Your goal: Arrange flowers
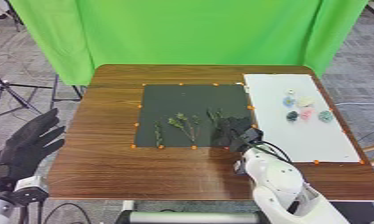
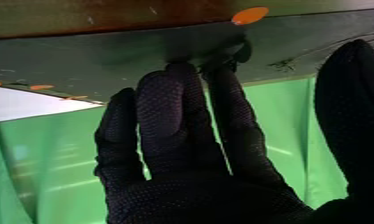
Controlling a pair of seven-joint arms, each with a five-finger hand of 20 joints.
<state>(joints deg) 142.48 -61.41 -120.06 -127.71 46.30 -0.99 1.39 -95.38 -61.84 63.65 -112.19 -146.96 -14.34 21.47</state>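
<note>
- Right robot hand (image 1: 238,129): fingers nearly straight, thumb well apart, nothing visibly gripped.
- Leafy sprig (image 1: 214,116) on the dark mat (image 1: 170,95): just beyond that hand, slightly to its left, stem running roughly toward it; probably next to be picked.
- Left robot hand (image 1: 28,142): fingers extended, empty, much farther off.

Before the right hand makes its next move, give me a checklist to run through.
1. Left hand off the dark mat: ok.
2. Right hand at the mat's near right corner: ok.
3. Leafy sprigs lying on the mat: ok.
4. Small coloured pieces on the white sheet: ok.
5. Right thumb closed against the fingers: not ok, it stands apart.
6. Sprig touching the right fingertips: cannot tell.
</note>
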